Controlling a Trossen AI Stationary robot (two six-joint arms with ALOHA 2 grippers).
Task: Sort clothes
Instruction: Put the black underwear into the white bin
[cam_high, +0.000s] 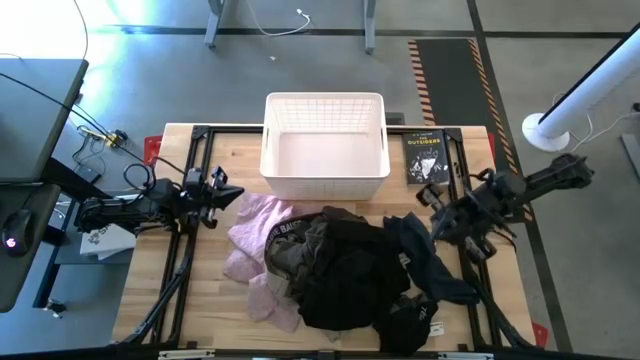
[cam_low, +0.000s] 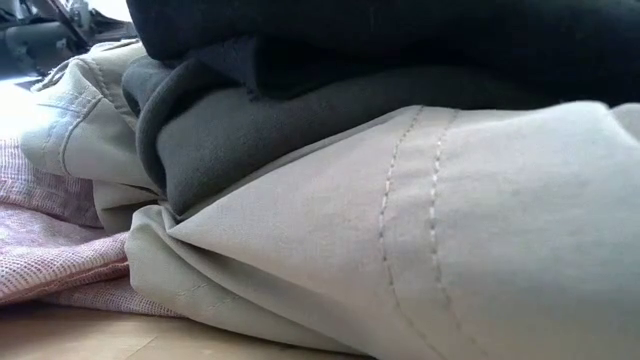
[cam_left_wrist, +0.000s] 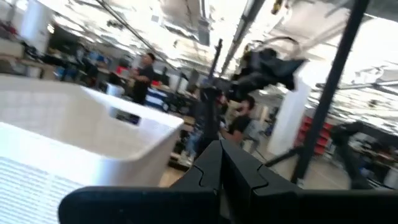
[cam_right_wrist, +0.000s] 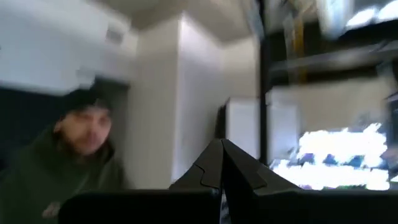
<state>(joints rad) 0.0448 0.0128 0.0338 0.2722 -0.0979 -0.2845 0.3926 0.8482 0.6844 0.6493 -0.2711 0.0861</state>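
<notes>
The clothes lie in one heap on the table's near middle. A pale pink garment (cam_high: 255, 232) is on the left, and khaki trousers (cam_high: 288, 250) with a black lettered waistband are beside it. An olive-brown piece (cam_high: 322, 240) and a black garment (cam_high: 350, 275) lie in the middle, and a navy one (cam_high: 420, 255) is on the right. In the low view the khaki cloth (cam_low: 450, 230) fills the front, with pink cloth (cam_low: 50, 235) at its left. My left gripper (cam_high: 232, 192) is shut and empty, left of the heap and above the pink garment's far edge. My right gripper (cam_high: 432, 198) is shut and empty, above the navy garment's far end.
A white plastic basket (cam_high: 325, 145) stands at the table's far middle and shows in the left wrist view (cam_left_wrist: 93, 137). A small black book (cam_high: 427, 157) lies to its right. People stand in the room beyond the table (cam_right_wrist: 74, 155). Bare wood shows at the near left (cam_high: 150, 300).
</notes>
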